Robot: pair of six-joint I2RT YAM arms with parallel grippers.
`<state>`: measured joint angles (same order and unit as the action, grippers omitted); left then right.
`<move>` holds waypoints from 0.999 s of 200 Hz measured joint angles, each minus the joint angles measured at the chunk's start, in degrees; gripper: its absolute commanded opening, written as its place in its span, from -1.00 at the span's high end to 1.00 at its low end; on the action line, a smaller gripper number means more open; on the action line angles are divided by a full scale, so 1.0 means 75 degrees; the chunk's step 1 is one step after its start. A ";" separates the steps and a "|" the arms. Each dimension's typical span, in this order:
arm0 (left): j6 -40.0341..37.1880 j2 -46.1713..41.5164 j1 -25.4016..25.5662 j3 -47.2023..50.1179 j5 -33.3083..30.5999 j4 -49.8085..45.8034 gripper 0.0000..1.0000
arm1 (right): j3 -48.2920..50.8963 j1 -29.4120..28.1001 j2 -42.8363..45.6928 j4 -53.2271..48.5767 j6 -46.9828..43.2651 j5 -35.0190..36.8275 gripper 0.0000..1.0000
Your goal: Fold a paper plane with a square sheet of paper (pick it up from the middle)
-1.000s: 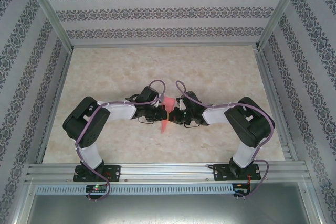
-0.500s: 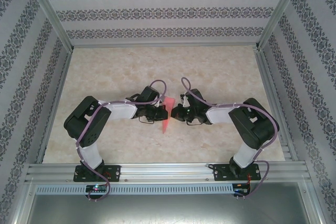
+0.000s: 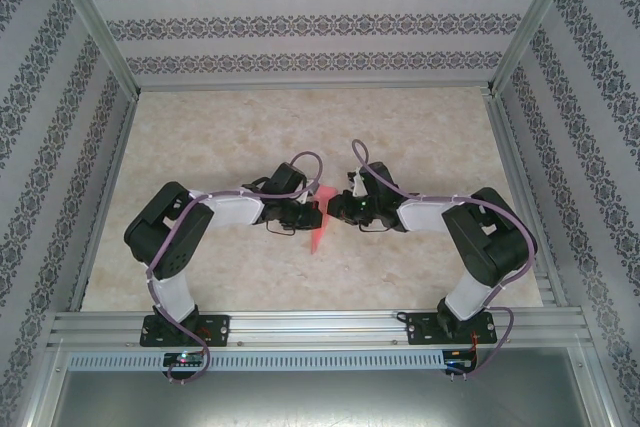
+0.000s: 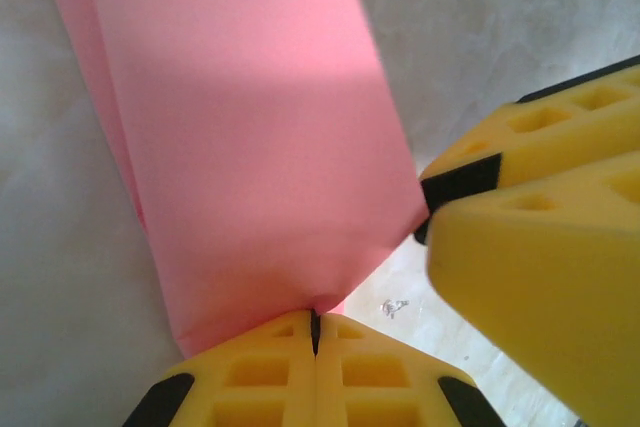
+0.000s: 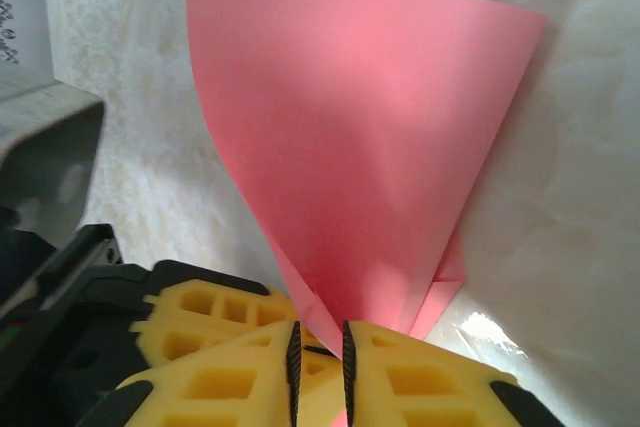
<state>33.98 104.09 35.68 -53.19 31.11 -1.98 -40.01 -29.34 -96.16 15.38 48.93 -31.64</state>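
Left hand (image 4: 315,327) grips the paper plane (image 3: 316,232), right hand open around its tip.

Top external: we look down from high behind the near edge, far over the beige marbled tabletop (image 3: 400,137);
Left wrist: close up, we face the folded salmon-pink paper sheet (image 4: 250,127);
Right wrist: same, opposite side;
Shared: that sheet.

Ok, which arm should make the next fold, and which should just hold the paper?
Right, probably. The left gripper is shut on the edge of the pink paper, a ready anchor. The right gripper has the paper's tapered end between jaws that look narrowly apart, so it could grip and move.
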 measured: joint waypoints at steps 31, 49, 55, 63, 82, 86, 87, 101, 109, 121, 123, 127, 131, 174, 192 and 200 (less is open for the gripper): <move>-0.0105 0.0061 0.0012 -0.0029 0.0026 -0.0044 1.00 | -0.0061 0.0050 -0.0114 0.0105 0.0003 -0.0146 0.45; -0.0134 0.0061 0.0029 -0.0073 0.0026 -0.0058 1.00 | -0.0082 0.0050 -0.0204 0.0131 0.0003 -0.0201 0.44; -0.0140 0.0061 0.0035 -0.0082 0.0026 -0.0058 1.00 | -0.0085 0.0050 -0.0233 0.0149 0.0003 -0.0227 0.44; -0.0140 0.0061 0.0035 -0.0085 0.0026 -0.0061 0.99 | -0.0096 0.0050 -0.0268 0.0152 0.0003 -0.0262 0.46; -0.0152 0.0061 0.0035 -0.0085 0.0029 -0.0073 1.00 | -0.0128 0.0050 -0.0361 0.0157 0.0000 -0.0315 0.51; -0.0160 0.0061 0.0035 -0.0085 0.0029 -0.0073 0.99 | -0.0137 0.0050 -0.0388 0.0157 0.0000 -0.0318 0.53; -0.0163 0.0061 0.0035 -0.0085 0.0029 -0.0076 0.99 | -0.0140 0.0050 -0.0393 0.0157 0.0000 -0.0318 0.53; -0.0166 0.0061 0.0035 -0.0085 0.0029 -0.0076 0.98 | -0.0166 0.0050 -0.0472 0.0169 -0.0003 -0.0338 0.62; -0.0166 0.0061 0.0035 -0.0085 0.0029 -0.0076 0.96 | -0.0166 0.0050 -0.0501 0.0175 0.0003 -0.0341 0.67; -0.0166 0.0061 0.0035 -0.0085 0.0035 -0.0076 0.95 | -0.0166 0.0050 -0.0519 0.0169 -0.0015 -0.0341 0.75; -0.0166 0.0061 0.0035 -0.0085 0.0035 -0.0076 0.95 | -0.0166 0.0050 -0.0519 0.0163 -0.0006 -0.0341 0.76; -0.0166 0.0061 0.0035 -0.0085 0.0044 -0.0076 0.94 | -0.0166 0.0050 -0.0519 0.0157 -0.0041 -0.0338 0.79; -0.0166 0.0061 0.0035 -0.0085 0.0052 -0.0076 0.93 | -0.0166 0.0050 -0.0522 0.0149 -0.0038 -0.0338 0.81; -0.0178 0.0058 0.0047 -0.0085 0.0055 -0.0082 0.80 | -0.0291 0.0099 -0.0577 -0.0105 -0.0242 -0.0306 0.94; -0.0195 0.0012 0.0050 -0.0085 0.0055 -0.0125 0.68 | -0.0370 0.0099 -0.0662 -0.0169 -0.0323 -0.0303 0.98; -0.0210 -0.0052 0.0052 -0.0085 0.0055 -0.0178 0.60 | -0.0408 0.0099 -0.0697 -0.0236 -0.0356 -0.0297 0.98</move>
<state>32.40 103.70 36.07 -53.82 31.53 -3.31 -43.07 -28.60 -101.38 13.61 46.26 -33.87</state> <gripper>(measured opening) 0.157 0.050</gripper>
